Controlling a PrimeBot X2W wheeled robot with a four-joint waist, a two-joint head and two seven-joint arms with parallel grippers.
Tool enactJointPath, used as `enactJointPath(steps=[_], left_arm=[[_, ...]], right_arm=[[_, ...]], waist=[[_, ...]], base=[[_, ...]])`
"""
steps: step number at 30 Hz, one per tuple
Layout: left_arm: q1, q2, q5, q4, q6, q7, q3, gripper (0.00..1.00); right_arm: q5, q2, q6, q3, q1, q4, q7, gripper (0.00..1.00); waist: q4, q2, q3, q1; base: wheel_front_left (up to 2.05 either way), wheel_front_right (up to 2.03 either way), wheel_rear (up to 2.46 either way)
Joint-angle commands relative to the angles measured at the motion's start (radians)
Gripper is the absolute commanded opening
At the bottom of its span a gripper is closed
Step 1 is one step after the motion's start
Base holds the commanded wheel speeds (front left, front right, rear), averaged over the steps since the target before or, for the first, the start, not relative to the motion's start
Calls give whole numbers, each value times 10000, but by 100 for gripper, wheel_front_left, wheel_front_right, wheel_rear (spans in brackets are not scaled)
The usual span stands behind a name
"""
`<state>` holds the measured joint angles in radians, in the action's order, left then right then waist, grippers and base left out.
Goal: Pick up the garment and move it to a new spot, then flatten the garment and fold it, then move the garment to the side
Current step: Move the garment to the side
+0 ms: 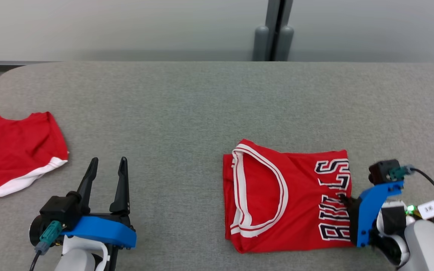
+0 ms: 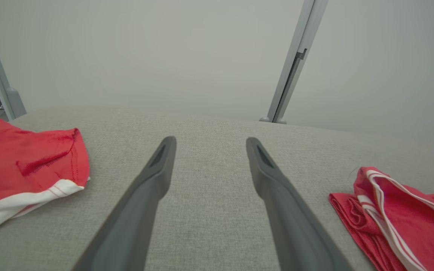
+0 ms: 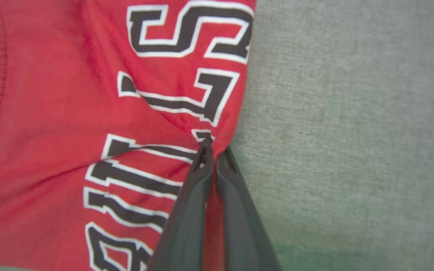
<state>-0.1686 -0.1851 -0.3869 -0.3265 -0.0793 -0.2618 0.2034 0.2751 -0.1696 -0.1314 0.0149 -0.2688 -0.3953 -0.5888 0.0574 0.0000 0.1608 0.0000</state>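
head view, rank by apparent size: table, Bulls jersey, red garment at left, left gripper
1. table
2. Bulls jersey
3-4. red garment, left gripper: about alike. Garment is cut by the left edge, gripper sits nearer the camera, so unranked.

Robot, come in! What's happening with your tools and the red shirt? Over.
Right tool shut on right edge of folded jersey. Left tool open, empty. Second red garment far left, not in the way.
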Motion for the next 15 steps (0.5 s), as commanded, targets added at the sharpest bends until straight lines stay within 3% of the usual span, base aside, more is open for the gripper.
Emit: enactJointPath(steps=[1,8,11,15], left_arm=[[-197,-12,76,82,-20,-43,-84,100],[-455,-167,209,567,-63,-42,-382,100],[-725,-243,368,857,-64,-40,-402,100],[-998,-368,506,1073,-82,-43,-407,100]], right_arm=[[-16,-393,14,324,-350,163,-42,0],[199,-2016,11,1859,-2109,1280,-201,0],[313,-2863,8,2113,-2951,1536,-201,0],[380,-3509,8,2066,-3608,1474,-26,0]], waist=[[-148,0,105,0],[-1246,0,916,0],[-1804,0,1469,0],[-2374,0,1986,0]], base=[[0,0,0],[0,0,0],[0,0,0],[0,0,0]])
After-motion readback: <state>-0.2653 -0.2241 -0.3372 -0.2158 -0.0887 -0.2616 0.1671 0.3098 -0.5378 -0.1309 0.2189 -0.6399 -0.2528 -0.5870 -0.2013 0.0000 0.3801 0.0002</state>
